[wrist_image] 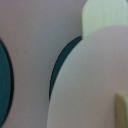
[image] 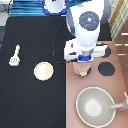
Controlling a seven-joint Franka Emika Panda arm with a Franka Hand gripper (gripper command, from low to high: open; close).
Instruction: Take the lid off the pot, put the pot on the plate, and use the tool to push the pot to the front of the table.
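While the arm reaches down from the exterior view's top, entries by view:

Exterior view, gripper (image: pixel 83 64): low over the pinkish stove counter (image: pixel 95 85), directly above the pot; the white hand and its blue block cover only its far part.
Exterior view, hand state: cannot tell; the hand body hides the tips.
Exterior view, pot (image: pixel 82 70): on the stove counter at the counter's left edge, more than half of its pinkish-tan shape shows below the hand. Whether the lid is on it cannot be made out from here.
Exterior view, plate (image: pixel 43 70): cream-yellow, flat on the black table (image: pixel 30 100), left of the pot and apart from it, nothing on it.
Exterior view, tool (image: pixel 15 56): cream-white spatula on the table, further left than the plate, handle toward the top, head toward the bottom.
Exterior view, burner (image: pixel 106 68): black disc just right of the gripper.
Exterior view, sink (image: pixel 95 106): large grey-beige, in the counter below the pot, faucet to the right.

Wrist view, lid (wrist_image: pixel 90 85): broad pale-pink rounded surface fills much of the frame, very close.
Wrist view, dark arc (wrist_image: pixel 62 65): a dark teal-black crescent beside the pale disc's edge; identity unclear.
Wrist view, counter: pinkish surface behind.
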